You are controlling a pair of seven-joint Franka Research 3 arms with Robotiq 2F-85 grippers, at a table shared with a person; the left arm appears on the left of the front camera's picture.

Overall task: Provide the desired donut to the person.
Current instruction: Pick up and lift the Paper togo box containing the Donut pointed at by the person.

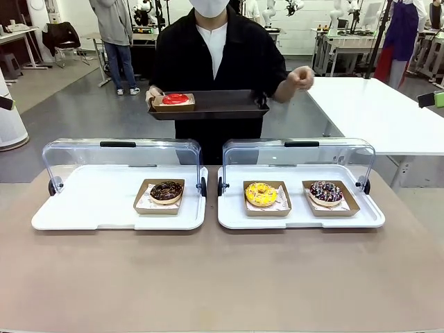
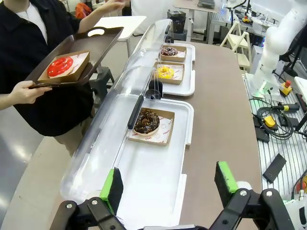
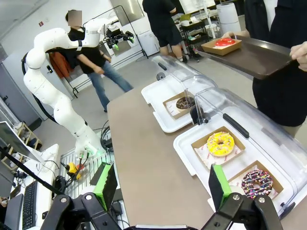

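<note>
A brown bench (image 1: 222,277) in a workshop carries two white trays under raised clear lids. The left white tray (image 1: 83,208) holds a chocolate donut (image 1: 166,191). The right white tray (image 1: 298,223) holds a yellow donut (image 1: 261,194) and a sprinkled donut (image 1: 325,192). Across the bench the person (image 1: 229,55) holds a serving tray (image 1: 229,104) bearing a red donut (image 1: 175,99), with the free hand (image 1: 300,79) raised on the right tray's side. Which donut is wanted I cannot tell. The left tool (image 2: 169,184) is spread wide and empty, with the chocolate donut straight ahead of it. The right tool (image 3: 162,184), equally wide and empty, is nearer the other two, the sprinkled one closest.
</note>
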